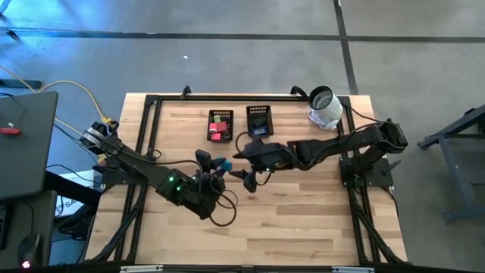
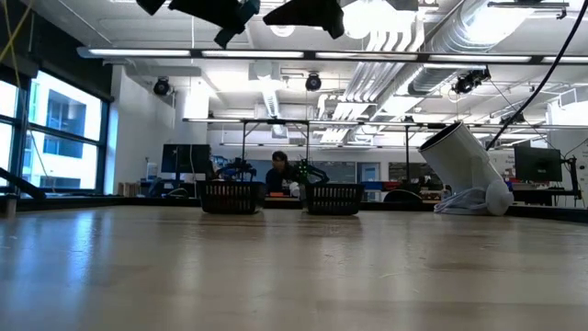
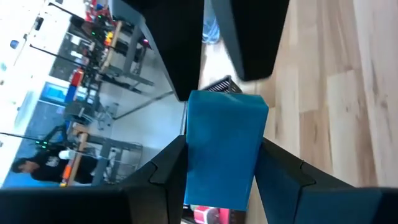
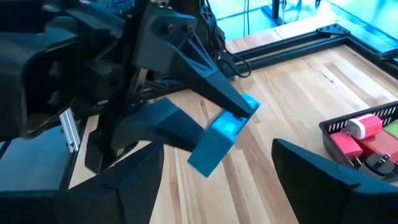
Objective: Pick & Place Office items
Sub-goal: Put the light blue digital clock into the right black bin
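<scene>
- While both arms meet over the middle of the wooden table (image 1: 303,220), the left gripper (image 1: 216,168) holds a small blue block (image 1: 220,163) clamped between its two dark fingers (image 3: 163,167), lifted clear of the tabletop.
- From the table's centre, the held block sits at about nine o'clock, just short of the midline.
- Facing it from about three o'clock, the right gripper (image 1: 250,177) hangs close by with its jaws spread wide and nothing between them; its wrist camera looks straight at the blue block (image 4: 222,134).
- At twelve o'clock near the far edge stand two black mesh trays. The left tray (image 1: 211,126) already holds red, pink and green pieces; the right tray (image 1: 249,114) holds a dark piece and a blue one.
- At about one o'clock a white cylinder (image 1: 326,108) leans on its side.
- Judging by looks, the block is light, rigid and smooth-sided, likely plastic or rubber, not fragile but apt to twist or slip in a shallow pinch.
- Only its free end, sticking out past the left fingers, is open to a second grip; flat opposite faces there would give the surest hold.
- In the low view a person sits far off in the room beyond the table.
</scene>
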Motion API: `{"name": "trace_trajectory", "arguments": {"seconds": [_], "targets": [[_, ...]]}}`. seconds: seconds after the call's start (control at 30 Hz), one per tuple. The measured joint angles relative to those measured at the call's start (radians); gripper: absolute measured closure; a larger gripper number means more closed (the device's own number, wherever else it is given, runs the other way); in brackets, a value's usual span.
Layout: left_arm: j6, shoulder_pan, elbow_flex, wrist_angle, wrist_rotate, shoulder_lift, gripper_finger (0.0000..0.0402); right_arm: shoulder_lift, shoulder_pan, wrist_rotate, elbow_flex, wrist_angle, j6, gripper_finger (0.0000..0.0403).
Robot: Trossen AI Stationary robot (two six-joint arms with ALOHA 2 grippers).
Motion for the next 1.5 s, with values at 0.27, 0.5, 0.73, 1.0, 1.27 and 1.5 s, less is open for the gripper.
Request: {"name": "trace_trajectory", "arguments": {"seconds": [0.27, 0.5, 0.73, 1.0, 1.27, 1.5], "targets": [[0.089, -0.005, 0.000, 0.077, -0.041, 0.000, 0.0261, 0.000, -0.001, -0.001, 0.000, 0.030, -0.009, 0.0117], [0.155, -0.006, 0.000, 0.142, -0.067, 0.000, 0.0261, 0.000, -0.001, -0.001, 0.000, 0.044, -0.018, 0.0120], [0.198, -0.006, 0.000, 0.187, -0.067, 0.000, 0.0261, 0.000, -0.001, -0.002, 0.000, 0.046, -0.018, 0.0202], [0.210, -0.006, -0.002, 0.177, -0.092, 0.000, 0.0261, 0.000, -0.007, -0.001, 0.000, 0.052, 0.006, 0.0347], [0.214, -0.006, -0.002, 0.183, -0.097, 0.000, 0.0261, 0.000, -0.022, -0.028, 0.000, 0.051, 0.013, 0.0353], [0.200, -0.011, -0.002, 0.237, -0.064, 0.000, 0.0217, 0.000, -0.027, -0.040, 0.000, 0.051, -0.020, 0.0359]]}}
